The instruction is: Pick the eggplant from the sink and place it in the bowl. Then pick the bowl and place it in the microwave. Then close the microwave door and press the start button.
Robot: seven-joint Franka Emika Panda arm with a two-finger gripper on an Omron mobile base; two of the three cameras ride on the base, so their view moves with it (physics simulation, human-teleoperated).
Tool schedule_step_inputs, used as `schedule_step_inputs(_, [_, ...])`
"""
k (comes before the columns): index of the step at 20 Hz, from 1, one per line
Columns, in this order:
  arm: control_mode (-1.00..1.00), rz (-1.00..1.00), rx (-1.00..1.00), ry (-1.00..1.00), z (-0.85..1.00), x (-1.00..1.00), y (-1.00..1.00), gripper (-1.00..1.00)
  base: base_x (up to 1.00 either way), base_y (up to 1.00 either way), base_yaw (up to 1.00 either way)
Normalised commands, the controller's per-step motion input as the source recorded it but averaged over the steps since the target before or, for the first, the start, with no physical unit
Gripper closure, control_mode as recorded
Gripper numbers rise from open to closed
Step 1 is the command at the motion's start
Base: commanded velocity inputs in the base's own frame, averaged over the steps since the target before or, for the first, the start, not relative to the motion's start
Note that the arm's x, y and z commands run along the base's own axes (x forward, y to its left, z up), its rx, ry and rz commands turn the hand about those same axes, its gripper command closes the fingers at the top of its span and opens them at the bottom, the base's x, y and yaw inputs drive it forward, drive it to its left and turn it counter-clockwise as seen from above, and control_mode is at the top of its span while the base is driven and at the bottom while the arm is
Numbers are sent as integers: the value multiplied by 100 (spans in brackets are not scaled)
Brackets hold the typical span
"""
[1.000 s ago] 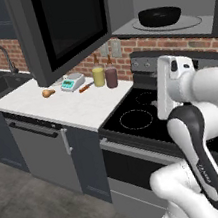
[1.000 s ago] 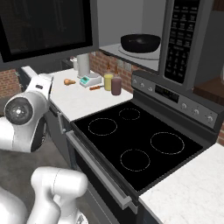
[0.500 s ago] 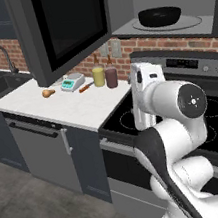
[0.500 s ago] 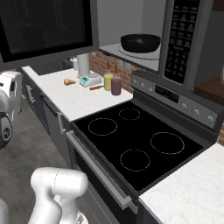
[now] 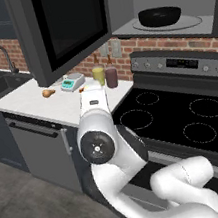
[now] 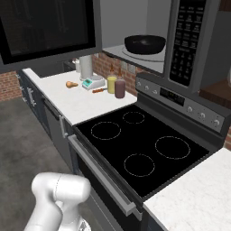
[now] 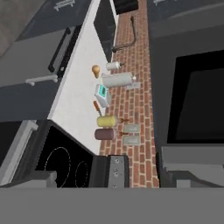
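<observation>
Bowl (image 6: 145, 44), contents unclear, inside microwave (image 6: 180, 43).

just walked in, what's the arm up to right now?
Nothing is being held. The bowl already sits on the glass plate inside the microwave, and the microwave door hangs wide open over the counter. The arm is turned toward the counter and the open door; closing it looks like the next step. The tool's camera looks along the counter past the bottles toward the sink tap. Whether the eggplant is in the bowl can't be seen.
</observation>
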Motion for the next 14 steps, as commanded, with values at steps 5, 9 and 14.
schedule_step_inputs(5, [-100, -24, -10, 1, 0, 32, 86, -100, 0, 0, 0])
schedule_step_inputs(9, [-100, -10, -5, 4, 0, 62, 39, -100, 0, 0, 0])
schedule_step_inputs(14, [-100, -13, -5, 0, -4, 52, 49, -100, 0, 0, 0])
